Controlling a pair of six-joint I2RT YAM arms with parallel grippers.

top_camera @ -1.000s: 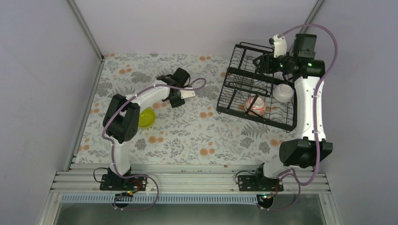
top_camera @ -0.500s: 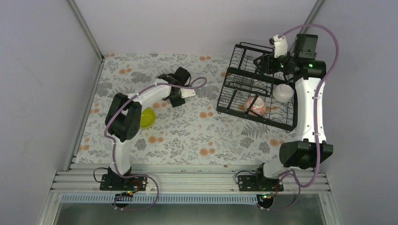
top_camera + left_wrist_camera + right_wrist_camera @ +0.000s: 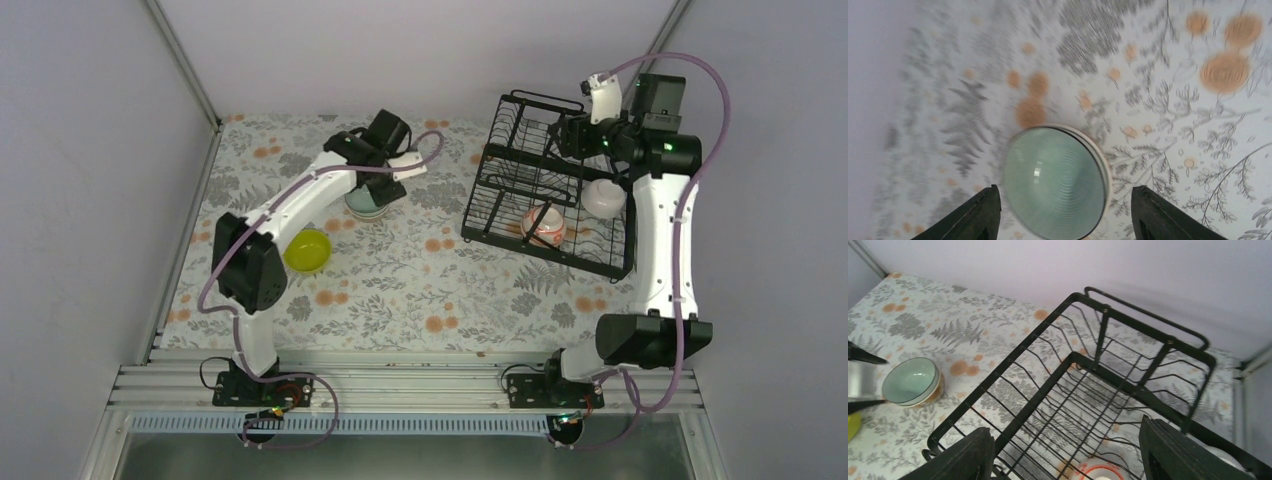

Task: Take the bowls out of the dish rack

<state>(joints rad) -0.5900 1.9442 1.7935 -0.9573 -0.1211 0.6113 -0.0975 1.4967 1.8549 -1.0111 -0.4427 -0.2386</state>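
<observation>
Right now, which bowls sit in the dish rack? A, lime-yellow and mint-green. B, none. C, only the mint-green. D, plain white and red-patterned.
D: the plain white bowl and the red-patterned bowl sit in the dish rack; the lime-yellow bowl and the mint-green bowl rest on the table.

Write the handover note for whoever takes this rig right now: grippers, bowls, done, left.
Left gripper: open, fingers above the mint-green bowl, which sits in a tan bowl on the tablecloth.
Right gripper: open, empty, above the dish rack.
Done: mint-green bowl and lime-yellow bowl are out on the cloth.
Left: patterned bowl and white bowl, both in the rack. A tan bowl is visible under the mint-green bowl.
</observation>
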